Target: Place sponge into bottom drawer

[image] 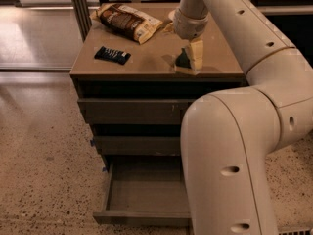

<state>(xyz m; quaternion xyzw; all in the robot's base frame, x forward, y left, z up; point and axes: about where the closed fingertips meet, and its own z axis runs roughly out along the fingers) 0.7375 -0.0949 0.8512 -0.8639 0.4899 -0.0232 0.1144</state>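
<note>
The sponge, dark green over pale yellow foam, is at the front right of the cabinet top, lying flat. My gripper comes down from above and is open at the sponge, with a pale finger against its right side. The bottom drawer is pulled open near the floor, wide and shallow with a bare flat floor. My arm hides its right part.
A flat black packet lies on the left of the cabinet top. A brown and white snack bag lies at the back. Two closed drawer fronts sit above the open drawer. My bulky arm link stands in front at the right.
</note>
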